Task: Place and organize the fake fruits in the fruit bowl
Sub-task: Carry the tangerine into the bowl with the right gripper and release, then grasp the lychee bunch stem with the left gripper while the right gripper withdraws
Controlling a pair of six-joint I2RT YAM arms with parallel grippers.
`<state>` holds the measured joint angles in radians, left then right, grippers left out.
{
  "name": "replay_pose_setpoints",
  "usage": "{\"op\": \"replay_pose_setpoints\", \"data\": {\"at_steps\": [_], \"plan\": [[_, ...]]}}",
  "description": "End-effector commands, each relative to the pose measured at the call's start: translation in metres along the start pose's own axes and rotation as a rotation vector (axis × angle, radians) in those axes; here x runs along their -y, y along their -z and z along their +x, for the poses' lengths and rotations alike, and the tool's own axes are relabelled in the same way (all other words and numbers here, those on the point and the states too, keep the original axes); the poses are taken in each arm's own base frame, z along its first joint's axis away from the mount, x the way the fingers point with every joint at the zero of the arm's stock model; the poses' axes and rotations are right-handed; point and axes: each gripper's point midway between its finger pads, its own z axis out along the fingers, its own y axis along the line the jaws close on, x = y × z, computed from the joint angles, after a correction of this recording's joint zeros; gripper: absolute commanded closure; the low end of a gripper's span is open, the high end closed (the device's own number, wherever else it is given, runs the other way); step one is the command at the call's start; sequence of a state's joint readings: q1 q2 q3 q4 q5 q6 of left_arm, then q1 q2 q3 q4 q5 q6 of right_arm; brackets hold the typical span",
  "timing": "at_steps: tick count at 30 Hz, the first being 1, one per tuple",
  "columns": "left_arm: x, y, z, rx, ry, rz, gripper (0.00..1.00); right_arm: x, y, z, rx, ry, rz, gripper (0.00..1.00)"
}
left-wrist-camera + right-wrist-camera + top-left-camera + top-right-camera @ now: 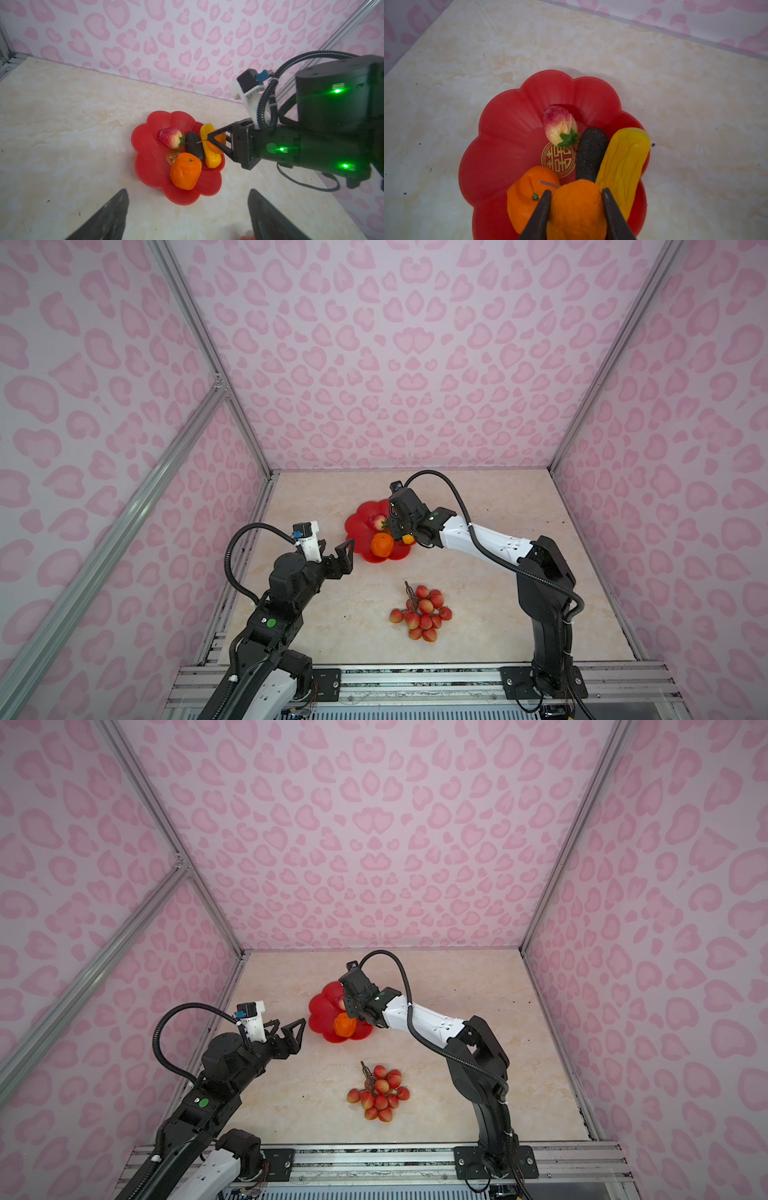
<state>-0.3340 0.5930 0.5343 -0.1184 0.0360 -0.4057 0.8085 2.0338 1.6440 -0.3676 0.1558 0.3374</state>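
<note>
Top views first: the right gripper [400, 527] [354, 1006] is over the red bowl [359, 516] [322, 1006], and its own arm hides what it holds. A big orange [382, 544] [345, 1025] sits in the bowl just beside it. The left gripper [337, 547] [289, 1025] hangs spread wide and empty, just outside the bowl's rim. The lychee bunch [422, 614] [380, 1096] lies on the table [498, 572] [449, 1094], well apart from both grippers.

Left wrist view now: the left fingers [110, 216] stand far apart with the bowl [149, 166] straight ahead of them. Across it, the right gripper [211, 139] pinches a small orange [221, 138] right beside the yellow fruit [211, 158]. The avocado [193, 145] and strawberry [170, 137] lie just past its tips.

Right wrist view: the small orange [577, 209] is clamped between the right gripper's [576, 190] fingers, over the bowl [508, 135]. The big orange [523, 199] sits outside one finger and the yellow fruit [623, 166] outside the other. Ahead of the tips are the avocado [591, 153], strawberry [559, 124] and gold emblem [558, 160].
</note>
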Motion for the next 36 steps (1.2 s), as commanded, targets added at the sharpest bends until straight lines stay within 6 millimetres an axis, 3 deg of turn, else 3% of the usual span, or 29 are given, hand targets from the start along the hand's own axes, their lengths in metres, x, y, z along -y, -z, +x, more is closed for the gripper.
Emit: {"op": "replay_pose_setpoints", "data": {"at_steps": [1, 8, 10, 15, 21, 26, 31, 36], "plan": [[0.006, 0.003, -0.001, 0.0, -0.015, 0.034, 0.09, 0.002, -0.014, 0.021, -0.064, -0.004, 0.011, 0.82], [0.022, 0.005, 0.001, -0.025, -0.028, 0.121, 0.1, 0.008, -0.02, 0.036, -0.084, -0.058, 0.022, 0.78], [0.028, 0.004, 0.003, -0.042, -0.032, 0.153, 0.11, 0.01, -0.02, 0.039, -0.088, -0.071, 0.021, 0.72], [0.042, 0.0, 0.008, -0.093, -0.025, 0.23, 0.16, 0.012, -0.01, 0.033, -0.065, -0.103, -0.002, 0.45], [0.059, -0.004, 0.024, -0.167, -0.005, 0.302, 0.21, 0.027, 0.027, 0.005, 0.047, -0.158, -0.024, 0.3], [0.074, -0.008, 0.054, -0.246, -0.034, 0.317, 0.22, 0.051, 0.071, -0.019, 0.184, -0.23, -0.054, 0.17], [0.088, -0.011, 0.085, -0.335, -0.041, 0.339, 0.24, 0.085, 0.111, -0.024, 0.266, -0.272, -0.032, 0.11], [0.104, -0.013, 0.108, -0.396, -0.062, 0.368, 0.26, 0.121, 0.136, -0.013, 0.323, -0.321, 0.027, 0.09]]}}
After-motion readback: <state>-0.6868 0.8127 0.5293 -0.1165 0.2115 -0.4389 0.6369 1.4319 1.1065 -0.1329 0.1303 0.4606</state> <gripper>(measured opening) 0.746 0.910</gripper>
